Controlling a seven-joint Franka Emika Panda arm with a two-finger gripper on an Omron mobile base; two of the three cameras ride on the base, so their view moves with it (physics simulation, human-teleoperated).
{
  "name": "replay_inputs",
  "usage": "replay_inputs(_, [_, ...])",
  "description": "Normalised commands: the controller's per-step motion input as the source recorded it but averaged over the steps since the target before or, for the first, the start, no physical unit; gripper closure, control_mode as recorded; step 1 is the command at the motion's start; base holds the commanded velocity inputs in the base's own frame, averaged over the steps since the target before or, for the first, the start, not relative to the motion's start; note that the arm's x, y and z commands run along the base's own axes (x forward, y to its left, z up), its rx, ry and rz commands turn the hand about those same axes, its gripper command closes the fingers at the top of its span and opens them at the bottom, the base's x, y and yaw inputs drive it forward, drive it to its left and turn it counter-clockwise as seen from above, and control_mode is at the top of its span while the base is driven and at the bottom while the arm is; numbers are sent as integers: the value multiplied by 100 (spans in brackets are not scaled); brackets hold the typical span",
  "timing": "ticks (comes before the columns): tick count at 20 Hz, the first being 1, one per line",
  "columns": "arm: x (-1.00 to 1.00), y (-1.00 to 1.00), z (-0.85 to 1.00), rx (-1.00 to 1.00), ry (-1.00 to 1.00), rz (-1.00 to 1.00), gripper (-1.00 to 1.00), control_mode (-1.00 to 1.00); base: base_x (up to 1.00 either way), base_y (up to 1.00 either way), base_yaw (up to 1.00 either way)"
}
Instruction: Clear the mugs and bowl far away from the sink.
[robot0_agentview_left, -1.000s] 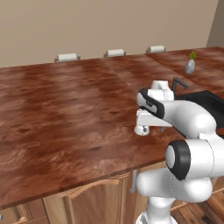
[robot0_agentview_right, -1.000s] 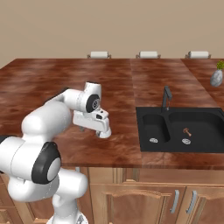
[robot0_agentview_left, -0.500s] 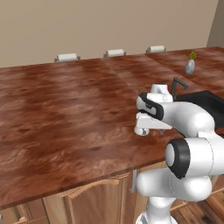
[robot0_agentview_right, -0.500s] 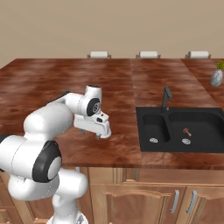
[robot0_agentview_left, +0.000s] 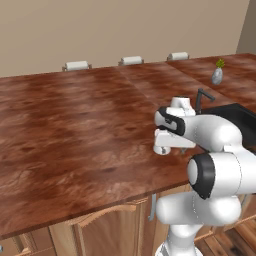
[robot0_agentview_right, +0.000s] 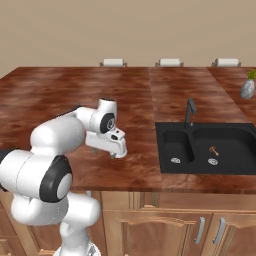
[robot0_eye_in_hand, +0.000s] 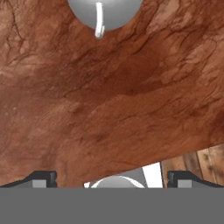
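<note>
Claw (robot0_agentview_right: 118, 153) spread wide over glossy veined-wood counter (robot0_agentview_right: 75, 95).

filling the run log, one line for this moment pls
gripper: open, holding nothing | position: low over counter, left of sink | mug: in sight, bowl: not in sight | vase: far right

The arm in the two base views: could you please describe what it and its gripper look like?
The arm is glossy white, built of rounded, bulbous segments with dark grey to black bands at the joints. A large black disc caps the near joint. The gripper is a boxy white block; its small dark fingers are squared at the tips. No cables are visible.
</note>
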Motion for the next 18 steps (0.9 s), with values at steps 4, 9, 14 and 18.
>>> replay_inputs(4, [20, 0, -6, 0, 0, 0, -100, -100, 0, 0, 0])
replay_inputs(9, [12, 0, -12, 0, 0, 0, -100, -100, 0, 0, 0])
replay_inputs(14, [14, 0, -19, 0, 0, 0, -100, -100, 0, 0, 0])
replay_inputs(18, [14, 0, -21, 0, 0, 0, -100, -100, 0, 0, 0])
